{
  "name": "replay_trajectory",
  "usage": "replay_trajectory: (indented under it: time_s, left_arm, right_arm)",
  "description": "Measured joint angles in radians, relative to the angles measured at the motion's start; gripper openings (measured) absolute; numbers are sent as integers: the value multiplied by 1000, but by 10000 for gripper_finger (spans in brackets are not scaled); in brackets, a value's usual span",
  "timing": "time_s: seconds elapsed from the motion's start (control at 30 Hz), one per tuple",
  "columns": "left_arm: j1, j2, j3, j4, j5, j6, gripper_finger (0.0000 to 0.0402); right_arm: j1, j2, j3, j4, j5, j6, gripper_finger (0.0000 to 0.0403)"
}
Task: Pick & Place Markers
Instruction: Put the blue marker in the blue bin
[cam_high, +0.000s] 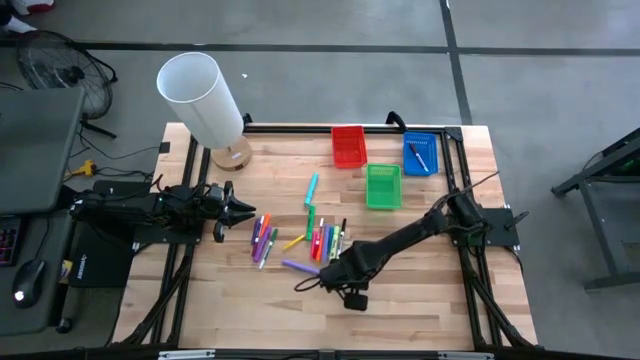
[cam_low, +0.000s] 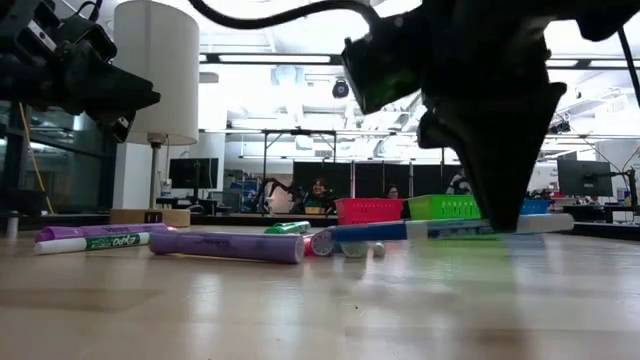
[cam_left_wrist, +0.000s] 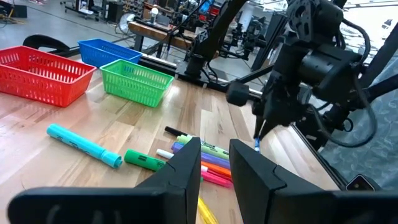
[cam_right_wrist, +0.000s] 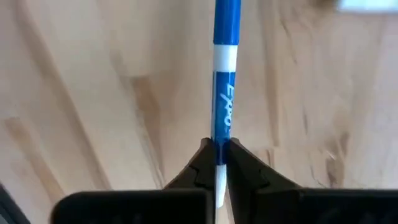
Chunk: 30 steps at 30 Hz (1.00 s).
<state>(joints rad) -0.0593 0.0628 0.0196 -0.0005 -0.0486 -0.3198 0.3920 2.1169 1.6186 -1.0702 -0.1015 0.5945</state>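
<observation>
A blue marker (cam_right_wrist: 225, 93) sits clamped between the right gripper's (cam_right_wrist: 217, 163) closed fingers, low over the wooden table (cam_high: 420, 300) beside the scattered markers (cam_high: 300, 238). The left gripper (cam_left_wrist: 214, 165) hovers near the lamp (cam_high: 205, 100), its jaws slightly parted and holding nothing.

Red tray (cam_high: 348, 146), green tray (cam_high: 383, 186), blue tray (cam_high: 421, 153), white lamp (cam_high: 200, 97).

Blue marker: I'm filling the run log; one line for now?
right gripper shut on blue marker | left gripper waiting | blue tray: some markers
</observation>
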Motion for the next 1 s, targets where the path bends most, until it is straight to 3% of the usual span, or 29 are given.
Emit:
replay_trajectory:
  time_s: [0.27,0.47,1.0]
  left_arm:
    - [0,0,0,0,0,0,83]
    - [0,0,0,0,0,0,83]
    - [0,0,0,0,0,0,83]
  right_arm:
    - [-1,-18,0,-149,6,106,5]
    - [-5,-32,2,-123,-4,146,3]
    - [-4,-32,2,-35,29,-73,0]
